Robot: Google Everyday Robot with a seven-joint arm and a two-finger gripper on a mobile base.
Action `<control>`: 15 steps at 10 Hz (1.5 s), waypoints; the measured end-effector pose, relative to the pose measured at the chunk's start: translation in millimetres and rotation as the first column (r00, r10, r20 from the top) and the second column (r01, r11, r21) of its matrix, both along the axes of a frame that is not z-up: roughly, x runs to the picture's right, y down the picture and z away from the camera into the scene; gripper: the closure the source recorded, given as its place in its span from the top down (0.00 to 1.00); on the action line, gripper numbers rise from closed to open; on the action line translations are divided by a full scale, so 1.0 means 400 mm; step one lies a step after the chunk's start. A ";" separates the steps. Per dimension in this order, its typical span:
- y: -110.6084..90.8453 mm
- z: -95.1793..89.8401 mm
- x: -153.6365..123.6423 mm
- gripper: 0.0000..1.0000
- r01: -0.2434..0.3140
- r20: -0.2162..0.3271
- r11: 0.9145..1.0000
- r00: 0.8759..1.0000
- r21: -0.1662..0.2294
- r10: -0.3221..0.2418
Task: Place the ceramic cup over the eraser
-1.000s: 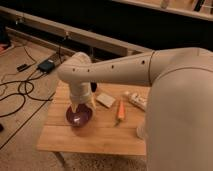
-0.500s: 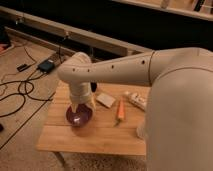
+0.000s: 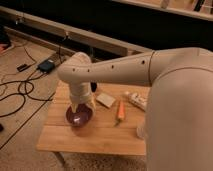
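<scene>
Camera view: looks down on a low wooden surface (image 3: 95, 137), with the arm (image 3: 125, 67) reaching in from the right and its large pale housing filling the right side of the frame. The arm bends at a rounded joint over the far-left part of the surface and drops straight down. The gripper (image 3: 80, 107) hangs at the end of it, directly above the dark purple bowl (image 3: 79, 119), well above the bowl's rim. Jaws: open, but cannot tell whether wide or narrow, or whether they hold anything. Eraser (image 3: 93, 87): small black upright block toward the far edge of the surface, just right of the arm's vertical section and partly hidden by it. It stands behind the bowl and apart from it. Ceramic cup (image 3: 141, 131): pale rounded shape near the right front of the surface, tight against the edge of the arm housing and partly hidden by it, so the identification is tentative. It is well apart from both the eraser and the gripper. Between cup and bowl lie three other items. A flat white block (image 3: 105, 100) is just right of the bowl. An orange carrot-shaped item (image 3: 120, 111) lies roughly front to back. A white tube-like item (image 3: 135, 100) lies at an angle nearer the far right. Floor left of the surface: dark cables (image 3: 17, 92) and a small black box (image 3: 46, 65).
</scene>
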State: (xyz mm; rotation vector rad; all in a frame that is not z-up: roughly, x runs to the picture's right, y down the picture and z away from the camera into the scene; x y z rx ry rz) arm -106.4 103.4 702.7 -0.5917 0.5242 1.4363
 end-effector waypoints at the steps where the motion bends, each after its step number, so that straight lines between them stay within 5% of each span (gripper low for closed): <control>1: 0.000 0.000 0.000 0.65 0.000 0.000 1.000 1.000 0.000 0.000; 7: 0.000 0.001 0.003 0.65 -0.001 -0.002 1.000 1.000 0.000 0.001; 11: -0.016 0.010 0.166 0.65 -0.058 -0.083 0.998 0.995 0.012 0.059; 15: -0.012 -0.005 0.360 0.65 -0.121 -0.176 0.992 0.976 0.037 0.126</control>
